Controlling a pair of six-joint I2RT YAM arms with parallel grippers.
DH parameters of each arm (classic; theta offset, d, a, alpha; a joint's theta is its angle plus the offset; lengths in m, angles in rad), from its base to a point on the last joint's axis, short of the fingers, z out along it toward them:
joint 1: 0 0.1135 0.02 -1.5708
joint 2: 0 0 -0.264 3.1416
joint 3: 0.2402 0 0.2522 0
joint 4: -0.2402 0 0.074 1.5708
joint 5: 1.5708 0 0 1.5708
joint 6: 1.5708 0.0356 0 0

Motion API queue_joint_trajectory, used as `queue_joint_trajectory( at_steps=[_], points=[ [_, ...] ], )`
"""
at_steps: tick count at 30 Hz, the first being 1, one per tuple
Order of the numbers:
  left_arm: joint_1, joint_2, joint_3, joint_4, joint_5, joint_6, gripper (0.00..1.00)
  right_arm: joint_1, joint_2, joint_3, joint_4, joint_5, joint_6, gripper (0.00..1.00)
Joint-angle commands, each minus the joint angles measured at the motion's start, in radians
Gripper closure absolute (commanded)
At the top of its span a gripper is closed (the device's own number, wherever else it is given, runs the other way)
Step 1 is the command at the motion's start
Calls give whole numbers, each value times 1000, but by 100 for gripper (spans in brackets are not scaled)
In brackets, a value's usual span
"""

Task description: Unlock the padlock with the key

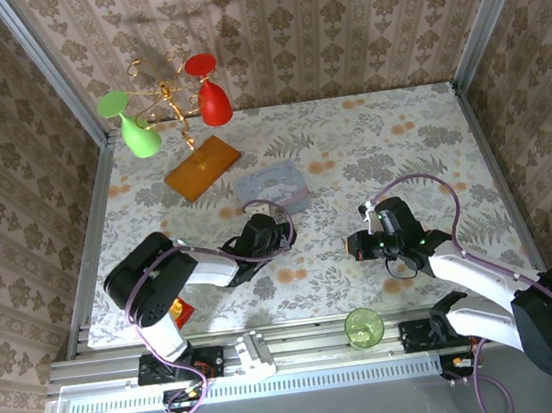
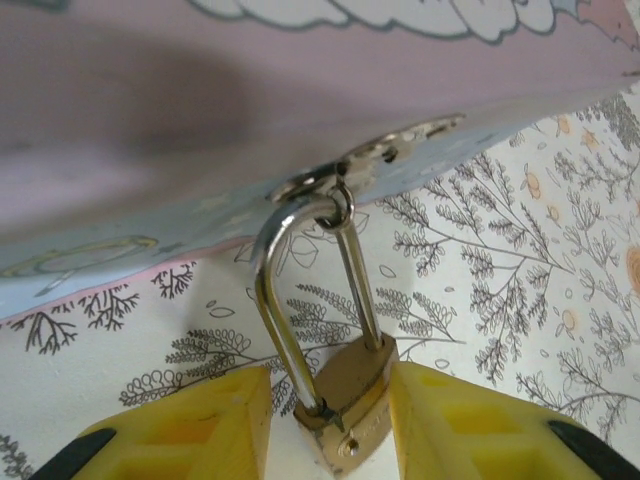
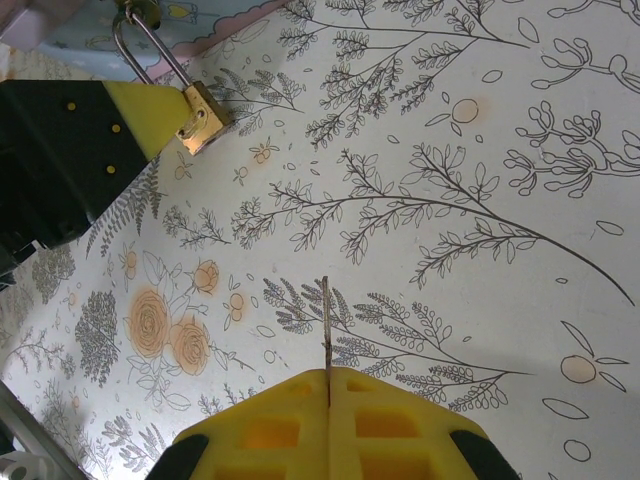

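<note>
The padlock (image 2: 352, 405) is seen between the parted left fingers (image 2: 200, 425), touching one and just clear of the other, its shackle hooked on the tin (image 2: 300, 100). The key (image 3: 326, 330) is pinched between the closed right fingers (image 3: 390, 420), its blade projecting beyond their tips.

No writing, number, brand or sign can be read anywhere. The brass body of the padlock (image 2: 352, 405) is too blurred to tell whether it carries a stamp, and the pale tin (image 2: 300, 110) bears drawn shapes without legible letters.
</note>
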Motion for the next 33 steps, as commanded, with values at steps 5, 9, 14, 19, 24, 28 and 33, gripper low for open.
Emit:
queue_joint_trajectory(
  at_steps=[5,9,14,19,24,28,33],
  points=[
    [-38,78,-10,113,-117,-48,66,-6,-20,5,-1,5,-3,100],
    [-52,80,-2,121,-118,-49,65,-6,-19,5,0,4,-3,100],
    [-74,90,-18,153,-137,-53,62,-6,-14,1,11,5,1,100],
    [-82,108,-31,171,-137,-71,65,-6,-16,-2,13,7,3,100],
    [-82,81,-15,91,-150,-47,69,-6,-9,1,13,6,3,100],
    [-77,115,-10,135,-102,-49,89,-6,0,5,13,0,1,100],
    [-49,72,-15,122,-33,-77,95,-2,52,35,14,-60,-15,100]
  ],
)
